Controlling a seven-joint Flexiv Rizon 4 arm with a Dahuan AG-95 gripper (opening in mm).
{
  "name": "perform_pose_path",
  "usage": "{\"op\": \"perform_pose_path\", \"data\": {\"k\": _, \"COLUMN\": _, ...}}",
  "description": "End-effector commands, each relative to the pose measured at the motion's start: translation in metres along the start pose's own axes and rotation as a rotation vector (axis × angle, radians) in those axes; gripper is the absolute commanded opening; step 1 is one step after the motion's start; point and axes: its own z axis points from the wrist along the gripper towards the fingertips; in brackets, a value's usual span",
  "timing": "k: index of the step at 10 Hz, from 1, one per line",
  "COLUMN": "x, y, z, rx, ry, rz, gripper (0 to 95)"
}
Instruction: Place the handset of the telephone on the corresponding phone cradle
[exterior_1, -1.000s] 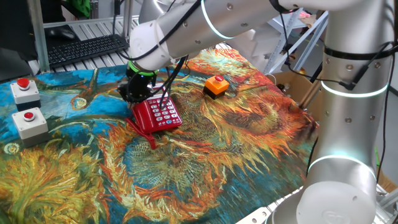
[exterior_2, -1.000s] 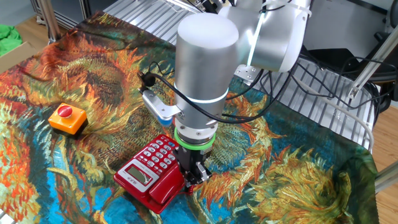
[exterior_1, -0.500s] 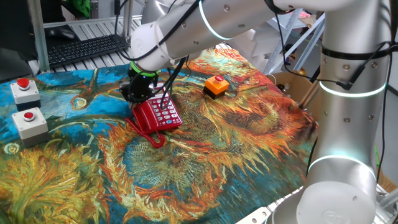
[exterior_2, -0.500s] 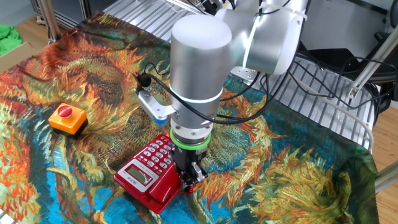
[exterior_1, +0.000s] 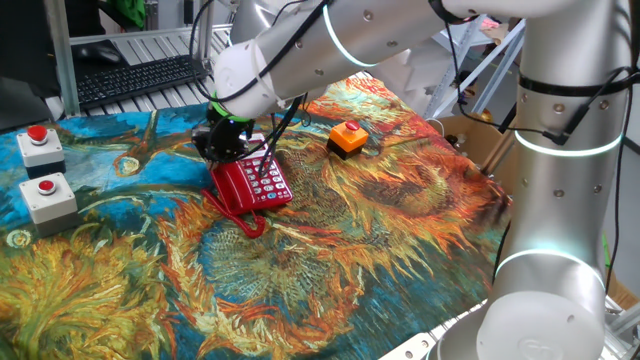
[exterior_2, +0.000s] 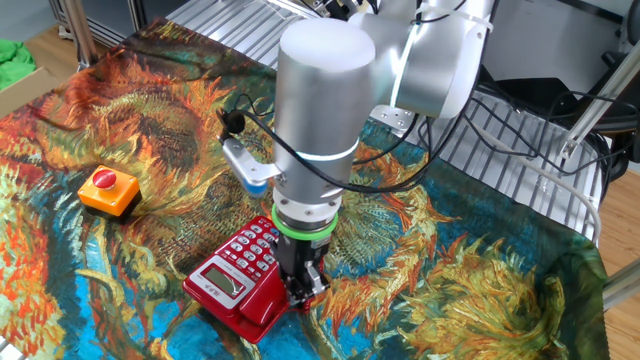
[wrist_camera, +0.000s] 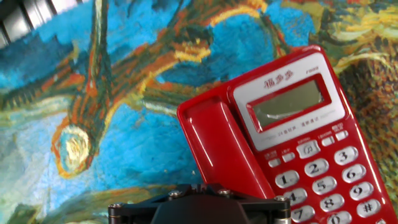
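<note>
Now the handset (wrist_camera: 217, 146) lies in the phone cradle (wrist_camera: 198, 111) beside the keypad of the telephone (exterior_1: 250, 184) on the painted cloth (exterior_1: 330, 250); the gripper (exterior_2: 303, 283) hangs just over it, and whether its jaws are spread or closed cannot be told

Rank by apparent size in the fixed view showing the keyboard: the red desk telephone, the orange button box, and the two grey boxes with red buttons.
1. Red plastic desk telephone, largest.
2. The two grey boxes with red buttons look about alike; the nearer one may only seem bigger.
3. Orange button box, smallest, though farther from the camera.
</note>
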Motion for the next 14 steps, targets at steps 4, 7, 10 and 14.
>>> {"op": "perform_pose_path", "data": {"k": 4, "x": -0.013, "y": 0.009, "z": -0.008, "rx": 0.004, "ry": 0.031, "rz": 0.016, "gripper": 0.0}}
{"op": "perform_pose_path", "data": {"k": 7, "x": -0.008, "y": 0.008, "z": -0.023, "rx": 0.037, "ry": 0.071, "rz": -0.024, "gripper": 0.0}}
{"op": "perform_pose_path", "data": {"k": 10, "x": 0.006, "y": 0.001, "z": -0.026, "rx": 0.059, "ry": 0.084, "rz": -0.069, "gripper": 0.0}}
{"op": "perform_pose_path", "data": {"k": 14, "x": 0.018, "y": -0.011, "z": -0.031, "rx": 0.102, "ry": 0.104, "rz": -0.152, "gripper": 0.0}}
